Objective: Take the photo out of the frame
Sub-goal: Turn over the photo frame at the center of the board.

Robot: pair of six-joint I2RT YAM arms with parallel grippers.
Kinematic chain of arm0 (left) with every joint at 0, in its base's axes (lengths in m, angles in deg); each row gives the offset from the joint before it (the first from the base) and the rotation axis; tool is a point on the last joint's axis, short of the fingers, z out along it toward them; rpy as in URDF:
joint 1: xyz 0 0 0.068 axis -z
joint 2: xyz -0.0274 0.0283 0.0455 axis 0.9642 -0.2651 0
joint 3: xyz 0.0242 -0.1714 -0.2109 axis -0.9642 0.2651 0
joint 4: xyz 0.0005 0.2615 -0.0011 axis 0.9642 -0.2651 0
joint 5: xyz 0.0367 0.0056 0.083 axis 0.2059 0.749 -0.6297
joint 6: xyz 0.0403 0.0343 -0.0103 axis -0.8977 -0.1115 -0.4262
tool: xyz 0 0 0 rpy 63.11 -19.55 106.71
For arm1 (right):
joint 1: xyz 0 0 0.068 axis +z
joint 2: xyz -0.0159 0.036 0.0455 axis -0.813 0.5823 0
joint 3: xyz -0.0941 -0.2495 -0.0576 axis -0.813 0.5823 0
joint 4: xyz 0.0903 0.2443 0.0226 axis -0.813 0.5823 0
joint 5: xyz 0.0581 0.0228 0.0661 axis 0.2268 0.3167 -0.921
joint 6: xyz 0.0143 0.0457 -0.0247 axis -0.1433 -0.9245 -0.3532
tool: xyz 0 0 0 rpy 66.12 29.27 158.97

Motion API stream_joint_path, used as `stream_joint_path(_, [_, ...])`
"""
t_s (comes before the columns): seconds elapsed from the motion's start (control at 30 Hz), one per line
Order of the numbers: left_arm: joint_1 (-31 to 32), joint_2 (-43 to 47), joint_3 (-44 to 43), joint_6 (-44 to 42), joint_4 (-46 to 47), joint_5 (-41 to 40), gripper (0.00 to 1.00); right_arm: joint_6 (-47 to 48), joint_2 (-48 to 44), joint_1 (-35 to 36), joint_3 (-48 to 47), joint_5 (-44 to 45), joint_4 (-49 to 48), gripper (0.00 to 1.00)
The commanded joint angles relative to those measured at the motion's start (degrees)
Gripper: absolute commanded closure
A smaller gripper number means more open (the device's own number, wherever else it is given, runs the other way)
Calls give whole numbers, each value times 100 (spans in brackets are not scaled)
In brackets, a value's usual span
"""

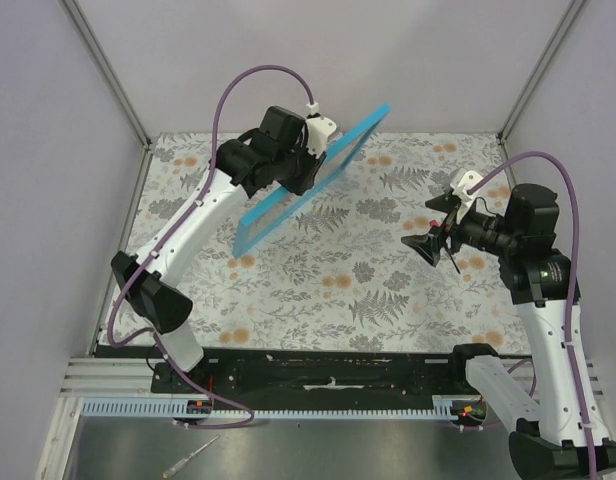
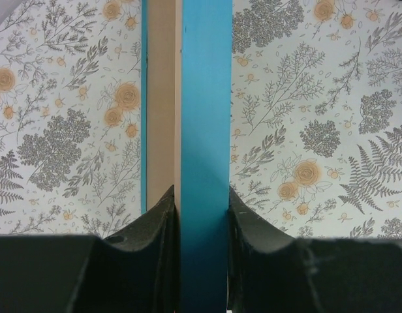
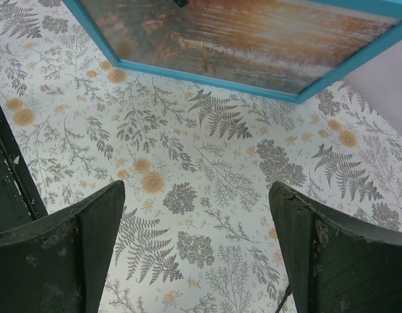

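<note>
Right gripper (image 1: 435, 238) hangs over the right side of the floral cover (image 1: 338, 290), off the surface, jaws spread wide with nothing between them. In right wrist view the gripper (image 3: 196, 190) shows only cover between its two dark fingers (image 3: 90, 228). It points left toward the frame (image 1: 288, 205) and is well apart from it. Left arm reaches up and across mid-table, and the left gripper (image 1: 323, 150) is clamped on the frame's upper long edge. In left wrist view the gripper (image 2: 202, 202) has both pads tight on the blue bar (image 2: 206, 98), with a wood-coloured back strip (image 2: 162, 98) just left of it. The frame is lifted and tilted steeply. Its high corner is toward the far right and its low corner toward the near left, close over the cover; can't tell if that corner touches. Right wrist view catches the frame's (image 3: 207, 77) lower blue border, with the photo (image 3: 253, 32) sitting inside it. The photo is an orange-brown forest print, blurred, facing the right arm. The photo is not out of the frame. The cover runs back to grey walls.
</note>
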Motion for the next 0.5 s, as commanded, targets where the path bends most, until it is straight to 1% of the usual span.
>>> stream_joint_path(0.0, [-165, -167, -362, 746, 311, 622, 98, -155, 57, -33, 55, -143, -194, 2])
stream_joint_path(0.2, [-315, -361, -687, 772, 285, 464, 98, -199, 66, -41, 160, -161, -264, 2])
stream_joint_path(0.47, [-324, -475, -1214, 737, 267, 95, 98, -235, 48, -59, 213, -196, -335, 2])
